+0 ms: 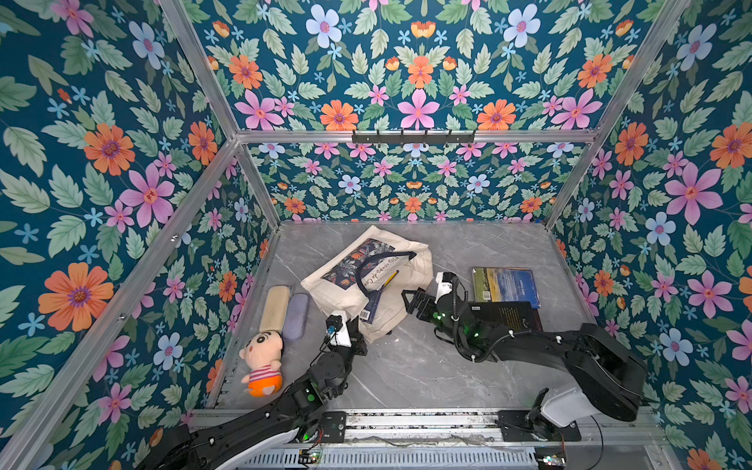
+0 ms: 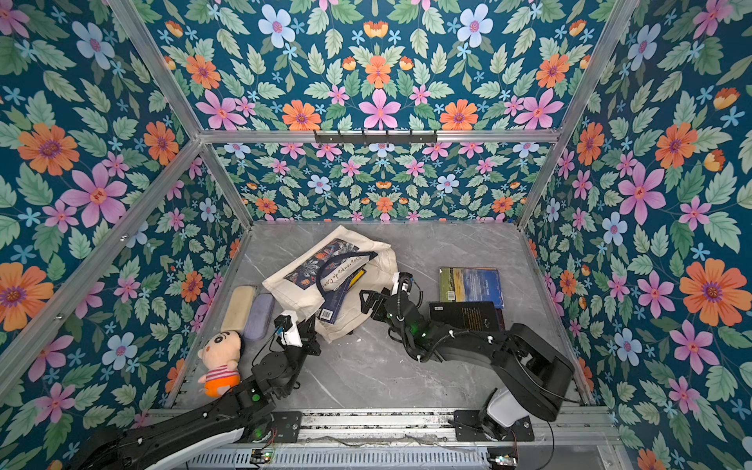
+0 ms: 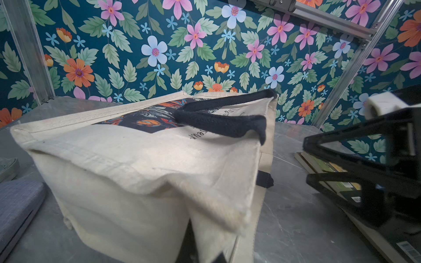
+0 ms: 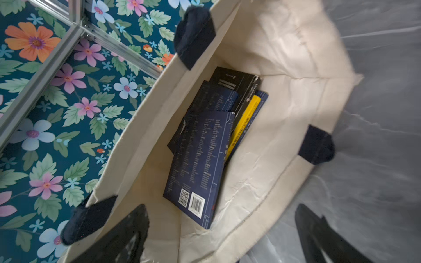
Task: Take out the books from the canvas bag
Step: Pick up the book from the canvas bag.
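The cream canvas bag [image 1: 358,280] [image 2: 301,280] lies on its side mid-table, mouth toward the right arm. My left gripper [image 1: 357,330] [image 2: 311,325] [image 3: 202,250] is shut on a fold of the bag [image 3: 136,170] at its near corner. My right gripper [image 1: 411,299] [image 2: 366,299] [image 4: 223,236] is open at the mouth; both fingers are still outside the bag [image 4: 284,68]. Inside lie a dark blue book [image 4: 198,159], a black book [image 4: 237,84] and a yellow-spined book [image 4: 245,120]. A green-blue book [image 1: 506,285] and a black book [image 1: 504,315] lie on the table at right.
A plush doll [image 1: 262,362], a beige case [image 1: 275,307] and a purple-grey case [image 1: 296,315] lie along the left edge. Floral walls with metal posts close in three sides. A hook rail [image 1: 413,137] runs across the back wall.
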`<state>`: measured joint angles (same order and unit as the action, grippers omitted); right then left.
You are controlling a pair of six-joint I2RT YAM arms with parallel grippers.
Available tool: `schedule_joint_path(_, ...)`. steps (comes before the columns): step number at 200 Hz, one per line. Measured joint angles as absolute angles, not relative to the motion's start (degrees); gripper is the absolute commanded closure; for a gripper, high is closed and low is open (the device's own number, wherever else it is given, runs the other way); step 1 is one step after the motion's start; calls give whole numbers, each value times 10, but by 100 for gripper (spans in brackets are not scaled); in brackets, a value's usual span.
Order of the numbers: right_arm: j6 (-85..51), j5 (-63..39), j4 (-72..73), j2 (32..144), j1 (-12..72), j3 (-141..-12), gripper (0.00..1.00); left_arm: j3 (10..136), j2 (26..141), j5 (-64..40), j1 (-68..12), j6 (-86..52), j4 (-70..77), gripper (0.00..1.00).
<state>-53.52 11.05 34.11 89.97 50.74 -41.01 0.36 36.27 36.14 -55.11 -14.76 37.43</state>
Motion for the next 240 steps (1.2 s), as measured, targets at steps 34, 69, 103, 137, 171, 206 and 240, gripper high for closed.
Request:
schedule_joint_path(34,-535,57,421,1020,510,-448,1,4,377,347,-551,-146,385,100)
schedule_joint_path(69,-539,30,466,1090,518,-475,1,4,383,326,-551,-143,403,100)
schedule_joint_path(103,-523,31,469,1100,522,-503,1,4,388,300,-551,-135,428,100)
schedule_joint_path(137,-515,32,475,1126,523,-519,1,4,406,271,-551,-131,439,100)
schedule_joint_path(171,-509,32,477,1135,523,-523,1,4,405,250,-551,-128,441,100)
schedule_joint_path(206,-505,32,482,1140,523,-524,5,4,390,238,-551,-124,440,100)
schedule_joint_path(240,-505,32,499,1149,521,-522,10,4,386,228,-551,-120,437,100)
